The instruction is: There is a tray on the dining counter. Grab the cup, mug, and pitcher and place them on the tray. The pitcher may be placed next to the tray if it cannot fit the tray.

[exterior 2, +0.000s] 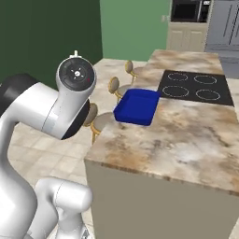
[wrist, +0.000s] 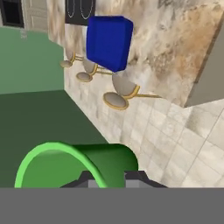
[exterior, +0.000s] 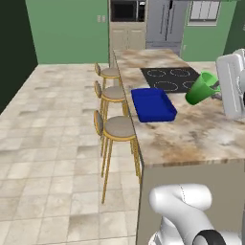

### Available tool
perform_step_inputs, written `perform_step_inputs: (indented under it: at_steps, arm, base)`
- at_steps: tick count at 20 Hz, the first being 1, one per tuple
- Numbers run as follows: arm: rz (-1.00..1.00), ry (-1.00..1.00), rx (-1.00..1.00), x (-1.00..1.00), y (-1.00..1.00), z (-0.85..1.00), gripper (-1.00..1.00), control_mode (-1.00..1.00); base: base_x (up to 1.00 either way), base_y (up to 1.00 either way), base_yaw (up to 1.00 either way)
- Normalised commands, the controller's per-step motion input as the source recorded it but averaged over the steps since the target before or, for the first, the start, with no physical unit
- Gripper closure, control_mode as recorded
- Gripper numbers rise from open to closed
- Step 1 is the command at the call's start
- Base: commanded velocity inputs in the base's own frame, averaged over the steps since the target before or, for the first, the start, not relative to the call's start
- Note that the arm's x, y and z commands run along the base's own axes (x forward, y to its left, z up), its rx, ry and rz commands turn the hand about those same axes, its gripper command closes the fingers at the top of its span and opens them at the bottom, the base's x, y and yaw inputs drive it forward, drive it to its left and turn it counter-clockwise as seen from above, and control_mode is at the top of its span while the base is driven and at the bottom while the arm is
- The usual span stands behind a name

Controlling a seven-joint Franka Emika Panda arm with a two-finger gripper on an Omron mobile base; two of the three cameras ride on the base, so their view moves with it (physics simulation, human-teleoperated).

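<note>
Green-walled kitchen, marbled dining counter (exterior: 191, 129), blue tray (exterior: 153, 104), gripper (wrist: 109, 177) grasping green cup (exterior: 202, 88)

At mid-frame the blue tray (exterior: 153, 105) lies near the left edge of the marbled worktop (exterior: 191, 131), just below the black cooktop (exterior: 172, 78). The green cup (exterior: 202, 88) hangs tilted at right, against the white arm (exterior: 231, 86). Three stools (exterior: 117, 128) line the left side.

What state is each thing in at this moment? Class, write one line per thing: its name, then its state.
cup: held in the hand, tipped on its side, in the air in front of the dining counter.
hand: shut on the cup.
tray: flat on the counter, nothing in it.
cooktop: nothing on it.
stools: three, upright along the counter.
</note>
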Motion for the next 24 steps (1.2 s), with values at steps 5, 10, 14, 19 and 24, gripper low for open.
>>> perform_step_inputs:
  at_steps: [5,10,14,19,24]
  arm:
    - [0.00,0.00,0.00,0.00,0.00,0.00,1.00,1.00]
    - [0.00,0.00,0.00,0.00,0.00,0.00,1.00,1.00]
    - [0.00,0.00,0.00,0.00,0.00,0.00,1.00,1.00]
    - [0.00,0.00,0.00,0.00,0.00,0.00,1.00,1.00]
    - [0.00,0.00,0.00,0.00,0.00,0.00,1.00,1.00]
  base:
    - [0.48,1.00,-0.15]
    - [0.46,0.99,-0.26]
    - [0.44,0.85,-0.39]
    - [0.46,0.71,-0.53]
    - [0.53,0.41,-0.61]
